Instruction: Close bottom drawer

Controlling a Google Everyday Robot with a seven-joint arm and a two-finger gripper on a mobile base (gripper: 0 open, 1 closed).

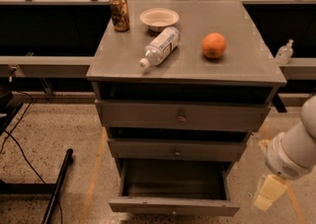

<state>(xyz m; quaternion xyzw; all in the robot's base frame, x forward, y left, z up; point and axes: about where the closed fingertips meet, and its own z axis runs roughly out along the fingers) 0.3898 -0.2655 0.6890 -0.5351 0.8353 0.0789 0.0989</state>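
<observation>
The bottom drawer of the grey cabinet is pulled well out, showing its dark, empty inside. Its flat grey front sits low near the frame's lower edge. The middle drawer and the top drawer each stick out a little. My gripper, cream-coloured on a white wrist, hangs to the right of the cabinet. It is level with the open drawer's right front corner and a little apart from it.
On the cabinet top lie a can, a white bowl, a plastic bottle on its side and an orange. A black pole and cables lie on the speckled floor at left. A rail runs behind.
</observation>
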